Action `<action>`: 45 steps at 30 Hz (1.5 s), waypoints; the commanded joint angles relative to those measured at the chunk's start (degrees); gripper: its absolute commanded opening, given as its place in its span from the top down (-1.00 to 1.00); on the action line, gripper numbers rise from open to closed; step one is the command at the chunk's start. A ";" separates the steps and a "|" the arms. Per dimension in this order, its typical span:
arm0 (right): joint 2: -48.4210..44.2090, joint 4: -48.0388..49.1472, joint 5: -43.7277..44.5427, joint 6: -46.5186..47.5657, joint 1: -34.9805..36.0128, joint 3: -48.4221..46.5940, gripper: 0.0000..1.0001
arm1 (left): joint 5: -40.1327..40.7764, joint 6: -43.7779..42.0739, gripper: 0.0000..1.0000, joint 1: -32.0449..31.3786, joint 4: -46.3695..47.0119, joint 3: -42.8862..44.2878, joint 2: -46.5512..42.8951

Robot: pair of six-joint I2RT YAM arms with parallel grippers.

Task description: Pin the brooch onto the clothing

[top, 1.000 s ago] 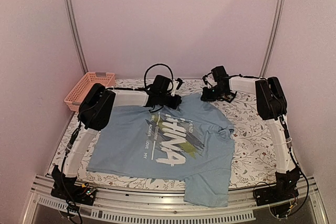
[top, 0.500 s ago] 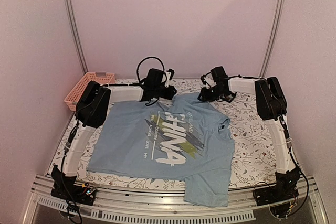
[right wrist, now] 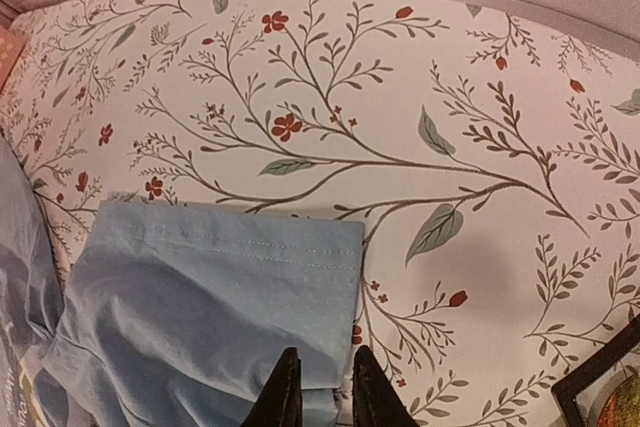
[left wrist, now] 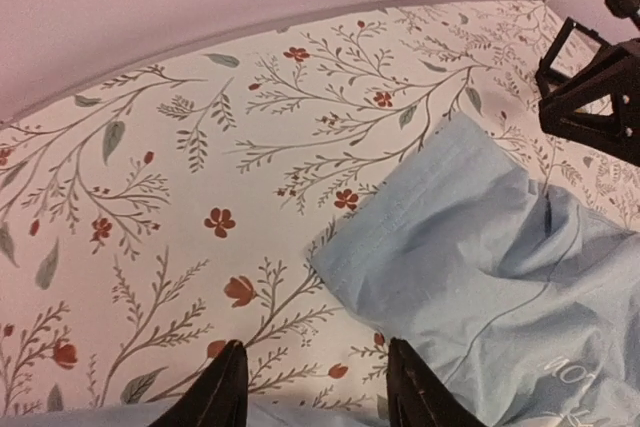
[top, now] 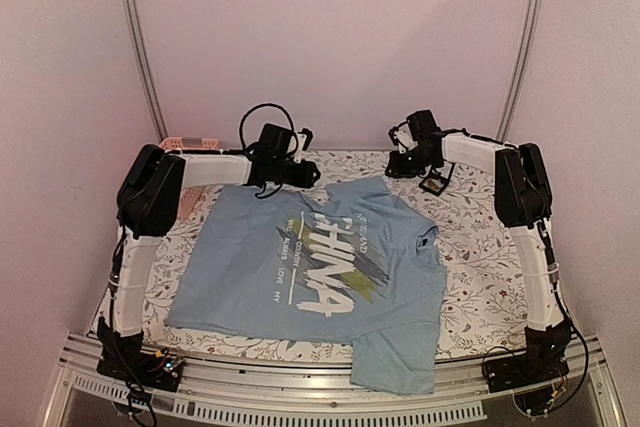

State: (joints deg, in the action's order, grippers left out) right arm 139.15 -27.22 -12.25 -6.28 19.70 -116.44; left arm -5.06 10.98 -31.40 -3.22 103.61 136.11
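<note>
The light blue clothing [top: 250, 257] lies flat on the table, "CHINA" lettering up. My left gripper [top: 305, 175] hovers at its back edge. In the left wrist view it [left wrist: 318, 387] is open over bare floral cloth, and a sleeve [left wrist: 480, 267] lies just to the right. My right gripper [top: 403, 169] is above that same back sleeve [right wrist: 200, 297]. Its jaws [right wrist: 325, 392] stand a narrow gap apart over the hem. The sleeve lies flat and unlifted. The orange-green brooch [right wrist: 618, 413] shows inside an open black case [right wrist: 590, 377] at the frame's corner.
The black case [top: 434, 184] sits on the floral tablecloth [top: 480, 247] just right of the right gripper. A pink basket [top: 190, 140] peeks out behind the left arm at the back left. Pink walls close in the back and sides.
The left gripper has let go of the shirt's back edge, opened and drawn back to the left. The right gripper has pulled back from the sleeve, uncovering the black case.
</note>
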 commanded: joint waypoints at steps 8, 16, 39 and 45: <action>5.58 3.47 -10.80 -8.77 0.01 -4.82 1.00 | 4.20 13.09 0.09 11.67 4.94 -24.84 -18.34; 13.23 1.09 -11.03 -19.18 0.15 -7.67 1.00 | 7.43 14.89 0.09 14.08 1.09 -26.92 -15.91; 25.95 19.99 -19.20 -37.03 -12.20 -28.75 1.00 | 6.06 9.39 -0.04 17.36 -7.02 -10.56 -3.91; 23.35 20.85 -20.65 -32.33 -9.71 -28.59 1.00 | 5.50 8.49 -0.05 17.43 -6.95 -10.72 -4.64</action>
State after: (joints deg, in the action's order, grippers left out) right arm 163.52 -9.67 -29.67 -41.95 6.39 -143.85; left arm 1.54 20.97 -14.35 -9.30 91.94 131.31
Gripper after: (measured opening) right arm 0.005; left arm 0.523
